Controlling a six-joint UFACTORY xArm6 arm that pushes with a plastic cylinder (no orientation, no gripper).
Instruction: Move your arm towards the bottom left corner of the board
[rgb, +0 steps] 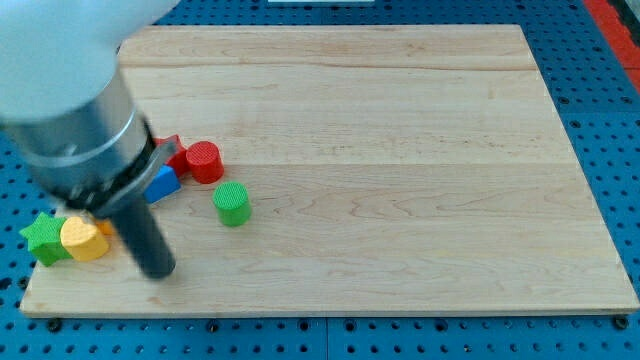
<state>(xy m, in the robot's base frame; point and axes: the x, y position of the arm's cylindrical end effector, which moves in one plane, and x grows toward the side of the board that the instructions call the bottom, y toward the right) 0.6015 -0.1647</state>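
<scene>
My arm enters from the view's top left, its pale housing and grey collar blurred and large in the foreground. I carry no pincer, so no spread or pressed state applies; I end in a straight dark rod. My tip (160, 272) rests on the wooden surface (400, 150) near the bottom left corner of the board, with bare wood all around its end.

Blocks observed, all in the view's left part:
- A yellow block (84, 240), rounded, shape not fully clear, lies just to the left of the rod and near the left edge.
- A green star-shaped block (43, 238) touches the yellow block on its left side, at the very edge of the board.
- A small orange sliver (107, 228) shows between the yellow block and the rod; its shape cannot be made out.
- A blue block (163, 183), partly hidden by my arm, lies above my tip.
- A red cylinder (204, 161) stands just to the right of the blue block, with another red block (172, 146) peeking out beside it, shape unclear.
- A green cylinder (232, 203) stands apart, to the upper right of my tip.

My tip touches no block.
</scene>
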